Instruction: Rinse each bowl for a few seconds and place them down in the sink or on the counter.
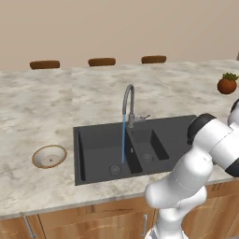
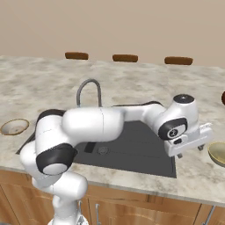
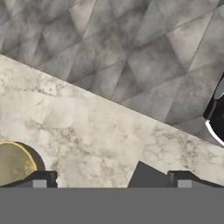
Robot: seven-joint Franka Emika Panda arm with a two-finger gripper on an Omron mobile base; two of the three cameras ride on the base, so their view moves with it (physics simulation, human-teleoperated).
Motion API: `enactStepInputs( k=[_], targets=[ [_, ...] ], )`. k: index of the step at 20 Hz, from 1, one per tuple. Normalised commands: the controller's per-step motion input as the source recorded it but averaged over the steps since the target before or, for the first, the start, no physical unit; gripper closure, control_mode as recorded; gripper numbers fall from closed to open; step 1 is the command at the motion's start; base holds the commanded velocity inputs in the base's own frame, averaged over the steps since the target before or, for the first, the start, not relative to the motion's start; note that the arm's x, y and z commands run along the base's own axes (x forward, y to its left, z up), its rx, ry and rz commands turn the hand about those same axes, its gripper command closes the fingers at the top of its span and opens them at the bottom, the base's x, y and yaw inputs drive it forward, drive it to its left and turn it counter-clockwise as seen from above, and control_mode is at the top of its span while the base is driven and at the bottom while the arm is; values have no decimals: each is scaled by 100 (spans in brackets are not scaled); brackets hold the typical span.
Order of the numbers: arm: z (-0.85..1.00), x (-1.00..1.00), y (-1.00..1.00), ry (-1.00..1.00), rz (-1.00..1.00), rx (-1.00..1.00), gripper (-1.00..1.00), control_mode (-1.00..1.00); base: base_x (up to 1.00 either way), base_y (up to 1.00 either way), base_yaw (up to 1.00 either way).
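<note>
The shallow bowl (image 1: pixel 49 156) with a brown rim and whitish inside sits on the counter (image 1: pixel 37 107) left of the sink (image 1: pixel 93 154); it also appears at the far left as the shallow bowl (image 2: pixel 14 126). A blue stream of water (image 1: pixel 123 140) falls from the tap (image 1: pixel 128 103) into the left basin. The deeper olive-tan bowl (image 2: pixel 218 154) rests on the counter right of the sink (image 2: pixel 132 151). My gripper (image 2: pixel 190 151) hovers open just left of it, low over the counter edge. In the hand view the olive bowl (image 3: pixel 13 164) lies beside one fingertip (image 3: pixel 39 179), outside the open gripper (image 3: pixel 111 180).
A reddish-brown pot with a green plant (image 1: pixel 227 84) stands at the far right of the counter. Three brown stool tops (image 1: pixel 101 61) line the counter's far side. Grey floor tiles (image 3: pixel 131 52) lie beyond the counter's front edge.
</note>
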Motion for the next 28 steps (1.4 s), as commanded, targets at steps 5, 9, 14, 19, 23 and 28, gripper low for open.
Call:
enactStepInputs(
  k=[5,9,14,19,23,28],
  targets=[
    [-10,2,-2,0,0,0,-100,-100,0,0,0],
    [-8,8,0,0,0,0,-100,-100,0,0,0],
    [-5,18,-1,0,0,0,-100,-100,0,0,0],
    [-7,10,-7,-4,0,-2,-100,-100,0,0,0],
    [-8,8,-8,-5,0,-3,-100,-100,0,0,0],
    [-4,7,-10,-4,0,-3,-100,-100,0,0,0]
  ],
)
